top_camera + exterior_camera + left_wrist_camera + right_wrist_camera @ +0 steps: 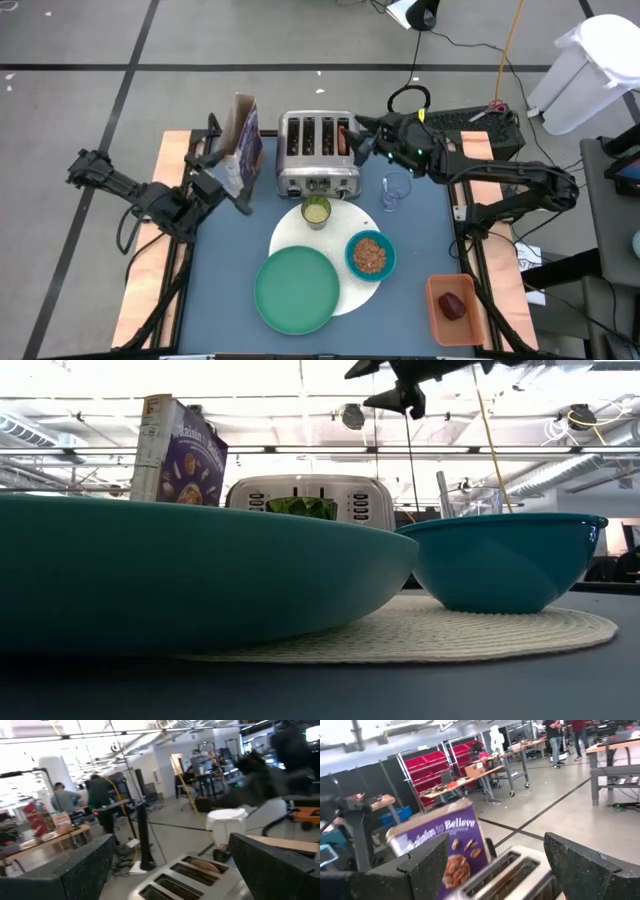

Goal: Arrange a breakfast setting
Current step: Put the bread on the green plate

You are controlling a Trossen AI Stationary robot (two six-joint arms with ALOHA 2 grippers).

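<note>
A white round disc lies on the blue table and bears a green plate and a teal bowl of brown flakes. A yellow-green cup stands at the disc's far edge, and a clear glass stands to its right. A brown pastry sits in one toaster slot. My left gripper hangs open beside the cereal box, looking across the toaster. My right gripper hangs open above the toaster's far right corner and shows high up in the low view.
The silver toaster stands at the table's far middle and the purple cereal box at its far left. An orange tray at the near right holds a dark red fruit. People and benches show in the room beyond.
</note>
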